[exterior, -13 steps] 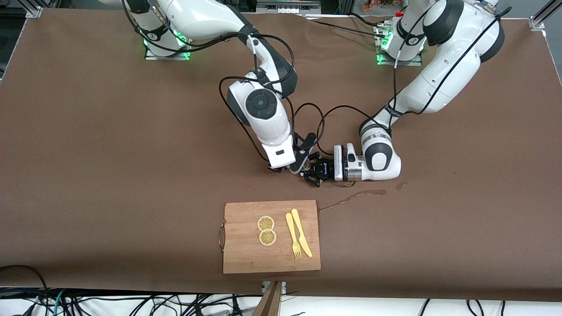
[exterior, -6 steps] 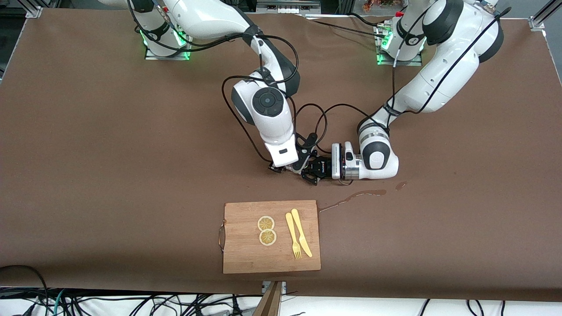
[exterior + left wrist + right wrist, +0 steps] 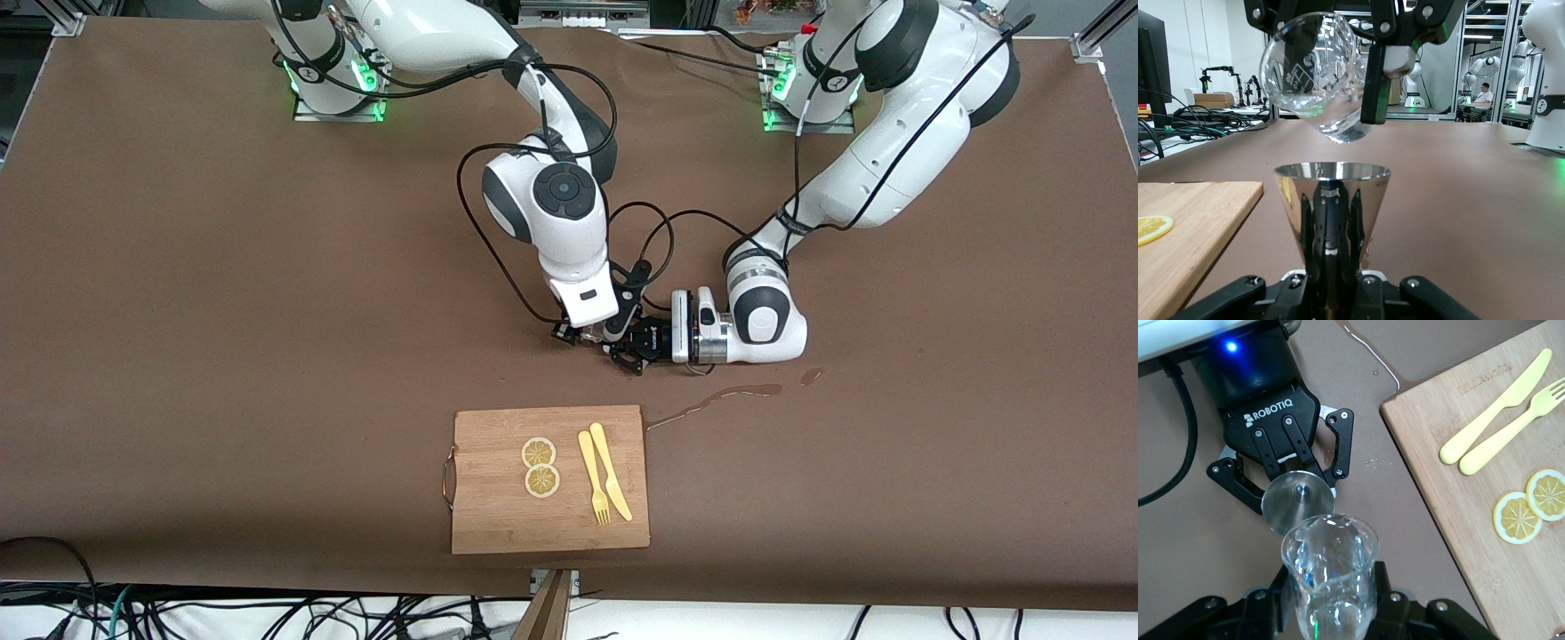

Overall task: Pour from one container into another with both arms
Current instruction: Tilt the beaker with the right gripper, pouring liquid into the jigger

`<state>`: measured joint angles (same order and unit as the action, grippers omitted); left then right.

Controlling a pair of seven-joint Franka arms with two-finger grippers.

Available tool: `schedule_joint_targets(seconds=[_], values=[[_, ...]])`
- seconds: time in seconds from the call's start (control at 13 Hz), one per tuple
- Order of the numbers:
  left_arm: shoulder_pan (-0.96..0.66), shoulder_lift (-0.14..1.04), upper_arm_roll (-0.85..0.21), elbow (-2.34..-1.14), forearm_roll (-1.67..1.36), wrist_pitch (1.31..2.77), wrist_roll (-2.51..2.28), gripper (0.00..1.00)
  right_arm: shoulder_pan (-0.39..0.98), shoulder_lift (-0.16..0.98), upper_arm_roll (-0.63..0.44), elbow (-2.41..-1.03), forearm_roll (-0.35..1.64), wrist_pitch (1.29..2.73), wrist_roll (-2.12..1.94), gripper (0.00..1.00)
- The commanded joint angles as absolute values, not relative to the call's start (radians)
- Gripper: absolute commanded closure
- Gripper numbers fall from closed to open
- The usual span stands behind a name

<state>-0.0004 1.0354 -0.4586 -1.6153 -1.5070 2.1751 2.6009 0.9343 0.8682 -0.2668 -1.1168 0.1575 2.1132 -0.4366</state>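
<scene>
Over the brown table (image 3: 222, 311), just above the polished metal cone cup (image 3: 1332, 200) clenched upright in the left claw (image 3: 1295, 477), the right claw (image 3: 1331, 67) grips the tilted clear glass beaker (image 3: 1315, 73) around its body, which looks slick, rigid and breakable, so firm mid-wall holding seems wisest.

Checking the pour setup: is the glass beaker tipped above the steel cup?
Yes, the glass beaker hangs tilted directly over the steel cup's open mouth.

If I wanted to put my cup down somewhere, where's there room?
Bare cloth spreads toward either end of the table, beside the cutting board. It is crowded mid-table, where the left gripper and right gripper meet, by the spill.
</scene>
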Motion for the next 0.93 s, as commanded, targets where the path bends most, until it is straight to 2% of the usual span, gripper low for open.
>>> schedule_joint_targets(seconds=[0.0, 0.85], values=[[0.002, 1.028, -0.466, -1.624, -1.554, 2.181, 2.640, 1.00, 0.946, 0.871, -0.282, -1.104, 0.121, 2.095, -0.426, 0.81], [0.002, 1.028, -0.468, -1.620, -1.569, 2.183, 2.640, 1.00, 0.971, 0.871, -0.282, -1.104, 0.083, 2.060, -0.423, 0.81]])
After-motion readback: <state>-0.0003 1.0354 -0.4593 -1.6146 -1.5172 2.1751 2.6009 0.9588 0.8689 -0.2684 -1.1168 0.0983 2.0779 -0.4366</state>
